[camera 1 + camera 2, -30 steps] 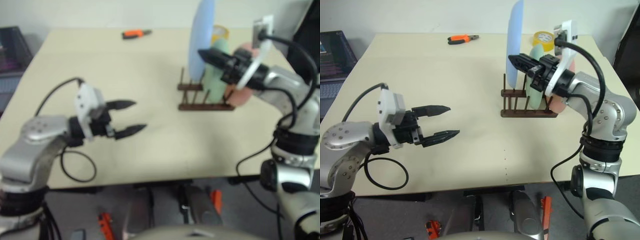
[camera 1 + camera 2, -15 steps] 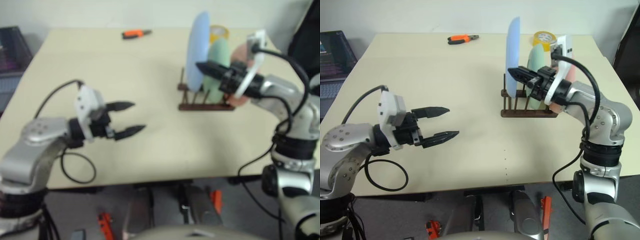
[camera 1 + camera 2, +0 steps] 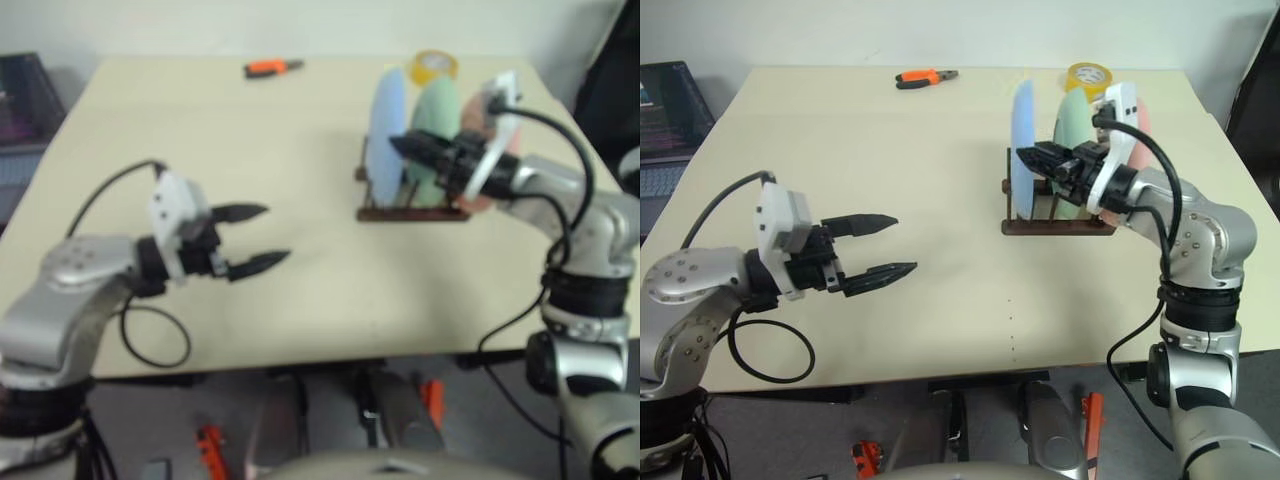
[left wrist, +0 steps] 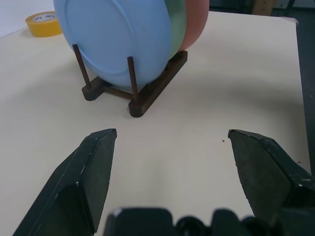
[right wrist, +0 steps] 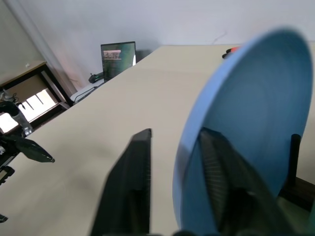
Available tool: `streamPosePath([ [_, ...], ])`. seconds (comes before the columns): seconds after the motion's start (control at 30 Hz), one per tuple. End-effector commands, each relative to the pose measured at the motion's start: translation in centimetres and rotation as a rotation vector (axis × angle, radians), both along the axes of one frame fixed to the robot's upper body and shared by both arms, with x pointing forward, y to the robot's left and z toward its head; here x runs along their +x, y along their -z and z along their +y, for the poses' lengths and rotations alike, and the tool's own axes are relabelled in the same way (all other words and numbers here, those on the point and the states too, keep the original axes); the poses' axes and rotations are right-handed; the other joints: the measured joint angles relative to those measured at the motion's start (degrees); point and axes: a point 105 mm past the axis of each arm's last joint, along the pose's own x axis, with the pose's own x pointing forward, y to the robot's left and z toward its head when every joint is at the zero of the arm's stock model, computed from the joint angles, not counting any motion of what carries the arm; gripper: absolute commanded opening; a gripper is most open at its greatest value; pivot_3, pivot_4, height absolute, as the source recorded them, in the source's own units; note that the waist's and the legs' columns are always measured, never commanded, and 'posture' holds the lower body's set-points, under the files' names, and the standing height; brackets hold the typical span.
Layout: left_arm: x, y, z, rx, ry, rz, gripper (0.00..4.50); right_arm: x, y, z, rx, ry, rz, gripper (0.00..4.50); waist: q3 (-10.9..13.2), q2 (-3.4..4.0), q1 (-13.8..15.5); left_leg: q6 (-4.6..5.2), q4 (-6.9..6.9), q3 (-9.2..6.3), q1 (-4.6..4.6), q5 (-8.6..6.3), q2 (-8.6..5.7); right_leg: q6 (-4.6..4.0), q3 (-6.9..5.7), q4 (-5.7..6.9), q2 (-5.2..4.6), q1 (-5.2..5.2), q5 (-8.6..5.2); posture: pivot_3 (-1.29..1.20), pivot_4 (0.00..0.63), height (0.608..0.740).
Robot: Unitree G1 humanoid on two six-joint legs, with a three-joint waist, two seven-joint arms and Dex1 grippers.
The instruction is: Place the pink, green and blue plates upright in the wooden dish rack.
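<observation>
Now we see our right gripper [image 3: 1032, 157], fingers parted astride the round light blue plate [image 3: 1022, 140], seated in the dark wooden dish rack [image 3: 1057, 222]; next we back out cleanly, left gripper [image 3: 898, 243] idle, open.

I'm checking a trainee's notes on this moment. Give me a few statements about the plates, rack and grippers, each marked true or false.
1. The blue plate stands upright in the rack. True.
2. The green plate lies flat on the table. False: it stands in the rack behind the blue one.
3. The right gripper has its fingers on either side of the blue plate's rim, with a gap showing. True.
4. The left gripper holds the pink plate. False: it is open and empty, apart from the rack.
5. A yellow tape roll lies behind the rack. True.
</observation>
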Motion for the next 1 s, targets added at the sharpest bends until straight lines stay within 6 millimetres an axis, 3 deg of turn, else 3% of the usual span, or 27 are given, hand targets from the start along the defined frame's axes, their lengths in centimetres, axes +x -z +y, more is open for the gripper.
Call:
streamPosePath([
  [0.03,-0.2,-0.9,-0.1,0.014,0.011,-0.049,4.01,0.0,-2.2,-1.0,-0.013,0.043,-0.105,2.96,0.0,0.0,0.0,0.0,0.0,-0.01,0.0,0.0,0.0,0.0,0.0,0.0,0.0,0.0,0.0,0.0,0.15,0.74],
  [0.1,-0.2,-0.8,0.0,0.017,0.011,-0.047,4.01,0.1,-2.9,-1.4,-0.05,0.062,-0.148,3.65,0.0,0.0,0.0,0.0,0.0,0.0,0.0,0.0,-0.01,0.0,0.0,0.0,0.0,0.0,0.0,0.0,0.15,0.74],
  [0.27,0.0,-1.6,1.0,0.038,-0.006,-0.066,4.01,-1.0,-7.2,-3.7,-0.103,0.027,-0.282,3.65,0.0,0.0,0.0,0.0,0.03,0.1,0.0,0.0,-0.04,0.01,-0.03,0.0,0.0,-0.03,0.0,0.0,0.15,0.74],
  [0.4,0.1,-3.7,2.3,0.027,-0.032,-0.107,4.01,-3.2,-8.5,-6.1,-0.156,-0.084,-0.3,3.65,0.0,-0.02,0.2,0.0,0.0,0.06,-0.01,0.0,-0.03,-0.14,-0.04,-0.05,0.01,-0.01,-0.09,0.0,0.15,0.74],
  [0.67,0.0,-7.1,5.3,0.039,-0.093,-0.173,4.01,-3.8,-4.2,-14.7,-0.333,0.077,-0.173,3.65,0.0,-0.03,0.4,0.0,0.05,0.08,0.04,0.0,-0.05,-0.29,-0.06,-0.06,-0.21,0.06,-0.2,0.0,0.15,0.74],
  [0.83,-0.1,-8.3,7.6,0.077,-0.131,-0.178,4.01,-4.1,-1.5,-17.0,-0.386,0.122,-0.099,3.65,0.0,-0.01,-0.1,0.0,0.04,0.2,0.18,0.0,-0.05,-0.27,-0.03,0.0,-0.21,0.06,-0.18,0.0,0.15,0.74],
  [1.0,0.0,-9.1,9.6,0.144,-0.182,-0.179,4.01,-4.1,-1.8,-16.9,-0.338,0.133,-0.13,3.65,0.0,0.01,-0.1,-0.01,0.0,0.23,0.28,-0.01,0.0,-0.29,-0.05,0.04,-0.2,0.06,-0.19,0.0,0.15,0.74],
])
